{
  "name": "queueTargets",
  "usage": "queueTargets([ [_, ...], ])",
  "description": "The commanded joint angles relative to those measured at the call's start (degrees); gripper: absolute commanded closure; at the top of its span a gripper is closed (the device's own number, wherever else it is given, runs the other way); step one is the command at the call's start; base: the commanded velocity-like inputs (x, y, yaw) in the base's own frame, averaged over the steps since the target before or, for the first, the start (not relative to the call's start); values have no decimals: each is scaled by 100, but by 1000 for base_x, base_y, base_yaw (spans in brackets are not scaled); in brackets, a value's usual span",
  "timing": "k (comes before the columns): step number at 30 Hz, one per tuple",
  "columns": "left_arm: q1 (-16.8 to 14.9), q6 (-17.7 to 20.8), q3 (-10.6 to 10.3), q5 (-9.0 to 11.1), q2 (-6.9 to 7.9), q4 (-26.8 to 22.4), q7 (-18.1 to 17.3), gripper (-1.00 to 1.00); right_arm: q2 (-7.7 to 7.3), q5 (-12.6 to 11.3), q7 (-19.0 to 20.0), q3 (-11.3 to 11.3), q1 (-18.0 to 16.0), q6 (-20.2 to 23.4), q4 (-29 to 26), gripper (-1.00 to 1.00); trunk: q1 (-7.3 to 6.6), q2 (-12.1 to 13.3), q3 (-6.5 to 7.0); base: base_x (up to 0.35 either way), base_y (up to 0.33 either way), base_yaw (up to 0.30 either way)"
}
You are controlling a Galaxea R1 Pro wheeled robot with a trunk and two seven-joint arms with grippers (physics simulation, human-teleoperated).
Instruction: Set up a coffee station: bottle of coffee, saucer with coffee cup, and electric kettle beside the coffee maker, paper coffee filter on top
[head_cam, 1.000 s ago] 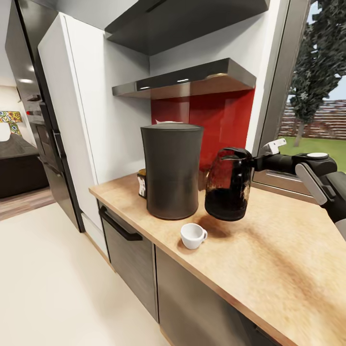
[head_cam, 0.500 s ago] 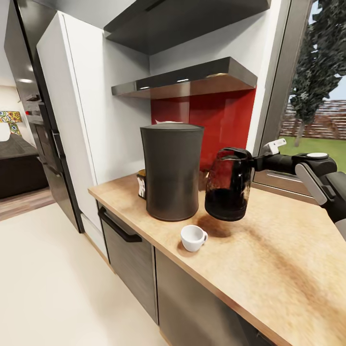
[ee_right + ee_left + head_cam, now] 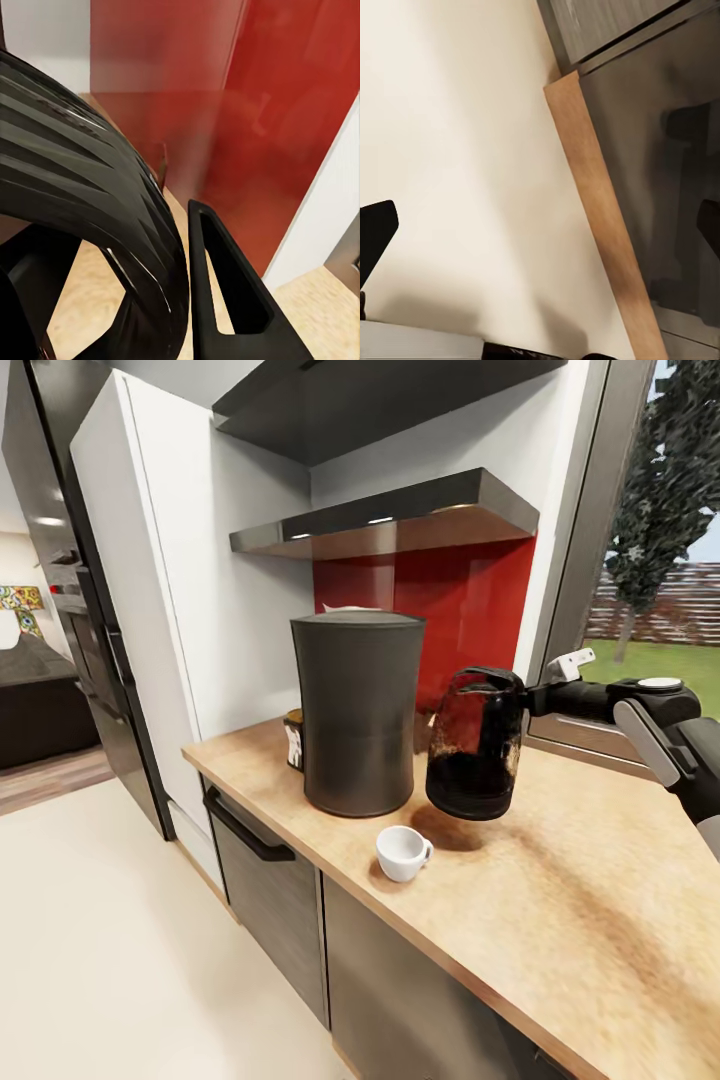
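Observation:
The dark-grey coffee maker (image 3: 358,712) stands on the kitchen countertop (image 3: 560,900), with the white rim of a paper coffee filter (image 3: 345,609) peeking over its top. Behind its left side sits the bottle of coffee (image 3: 294,740). The coffee cup (image 3: 402,852) rests on the wood in front; the saucer is out of view. My right gripper (image 3: 527,700) is shut on the handle of the electric kettle (image 3: 475,745), which hangs just above the counter right of the coffee maker. In the right wrist view the ribbed kettle handle (image 3: 90,187) lies against one finger (image 3: 225,300). My left gripper (image 3: 540,232) is open over the floor.
The kitchen shelf (image 3: 400,520) runs above the red backsplash (image 3: 470,600). A tall white cabinet (image 3: 170,590) bounds the counter's left end, and a window frame (image 3: 575,560) its back right. Grey cabinet fronts (image 3: 270,880) face the pale floor (image 3: 100,960).
The camera has shifted slightly. The kettle stays held at the same spot beside the coffee maker.

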Motion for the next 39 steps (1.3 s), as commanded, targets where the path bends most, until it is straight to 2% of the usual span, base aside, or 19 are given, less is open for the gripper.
queueTargets([
  [1, -5, -33, 45, -44, 1, 8, -14, -100, -4, -33, 8, 7, -9, 23, -4, 100, -1, -4, -15, 0, 0, 0],
  [24, -5, -34, 45, -43, 1, 8, -23, -100, -2, -33, 11, 7, -1, 23, -4, 100, -1, -4, -211, 0, 0, 0],
  [27, -5, -34, 45, -42, 1, 8, -22, -100, -1, -34, 14, 7, -1, 23, -4, 100, 65, -124, -270, 0, 0, 0],
  [34, -5, -37, 45, -44, 0, 8, -25, -100, 2, -41, 26, 7, -1, 23, -4, 100, 65, -124, -271, 0, 0, 0],
  [39, -5, -36, 45, -44, -1, 8, -25, -100, 6, -41, 26, 7, -1, 23, -4, 100, 175, -325, -361, 0, 0, 0],
])
